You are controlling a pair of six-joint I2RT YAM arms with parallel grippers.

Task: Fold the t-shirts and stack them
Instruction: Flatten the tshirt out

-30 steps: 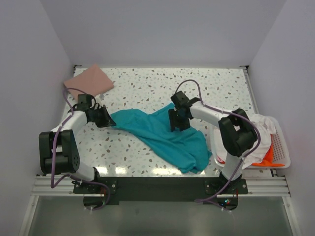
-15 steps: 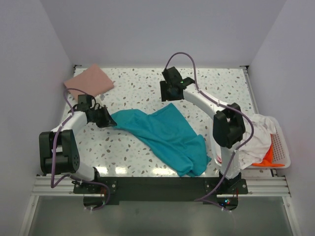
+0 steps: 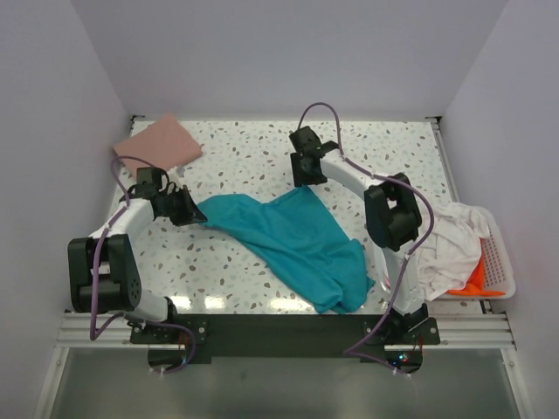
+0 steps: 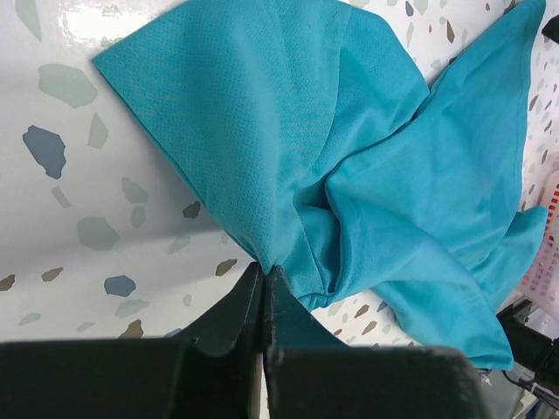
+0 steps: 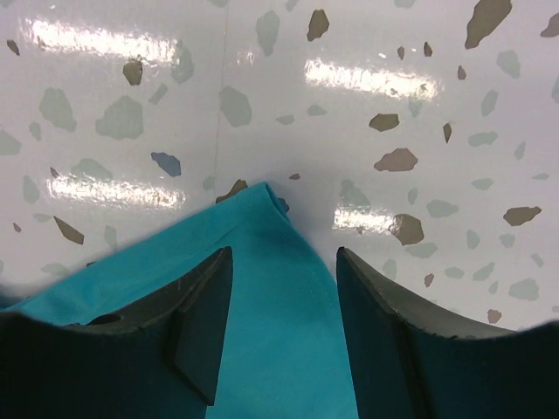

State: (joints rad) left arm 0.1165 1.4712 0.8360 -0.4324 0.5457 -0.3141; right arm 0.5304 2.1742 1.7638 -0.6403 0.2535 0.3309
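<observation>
A teal t-shirt lies crumpled across the middle of the speckled table. My left gripper is shut on its left edge; the left wrist view shows the closed jaws pinching the teal cloth at the gripper. My right gripper is open above the shirt's far corner; in the right wrist view the teal corner lies between the spread fingers of the gripper. A folded dusty pink t-shirt lies at the far left. White and orange shirts sit in the basket.
A white slotted plastic basket stands at the right edge of the table. Walls close in on the left, back and right. The arms' base rail runs along the near edge.
My right gripper let go of the teal shirt, rose toward the back of the table, then came down a little over the shirt's far corner. The left gripper stayed put, still holding.
</observation>
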